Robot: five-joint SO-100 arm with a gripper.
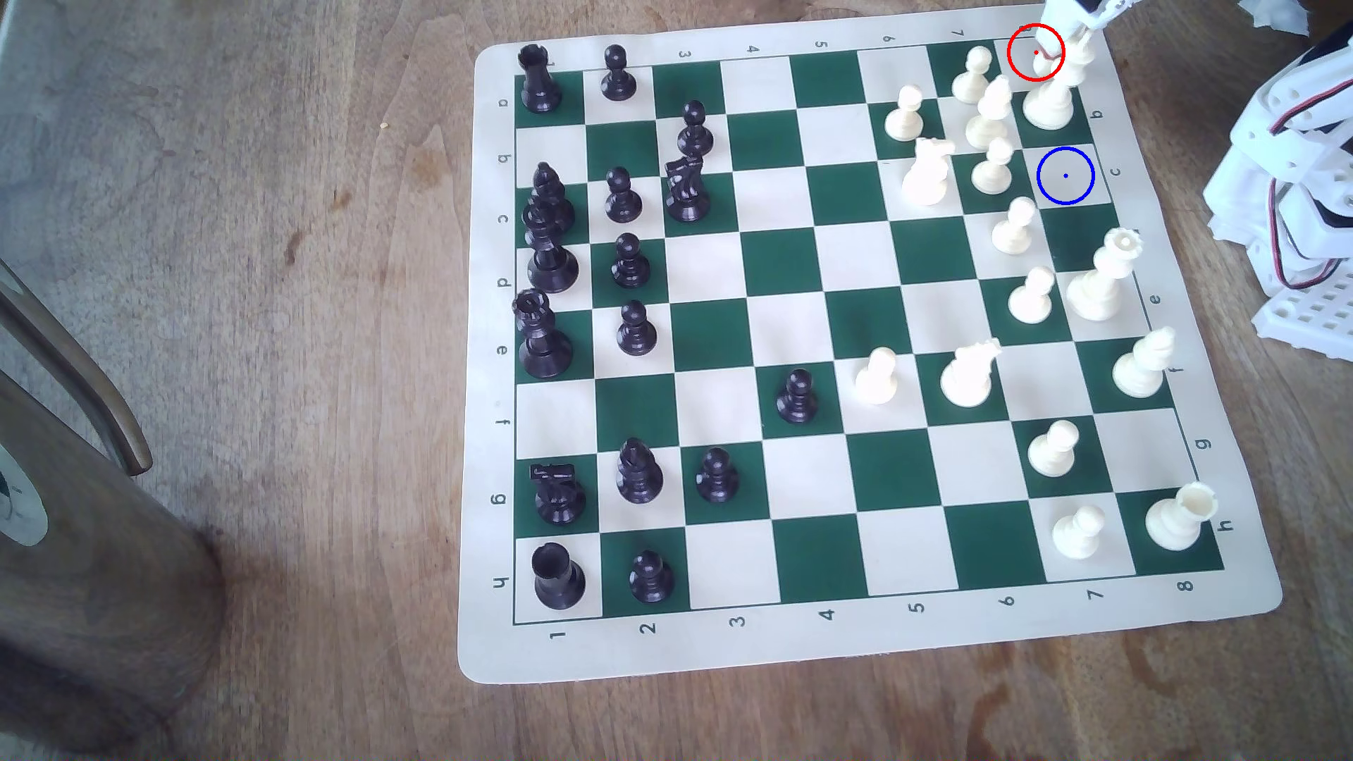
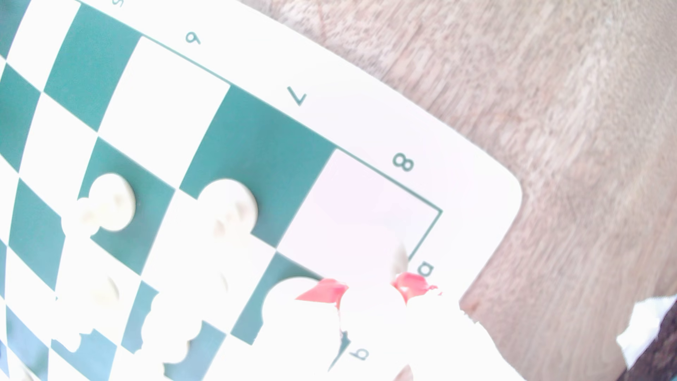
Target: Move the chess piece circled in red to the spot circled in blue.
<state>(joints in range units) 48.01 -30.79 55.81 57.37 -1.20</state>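
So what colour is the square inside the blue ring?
Cream-white square, bordered by green squares; clearest in the exterior view.

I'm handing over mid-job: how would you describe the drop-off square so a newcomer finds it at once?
Find the green-and-cream chess mat and follow its edge on the exterior view's right, where the row letters run. Beside the letter c lies the spot circled in blue, a bare cream square. Alone among its neighbours it carries a thin blue ring with a centre dot; a cream pawn stands just to its left.
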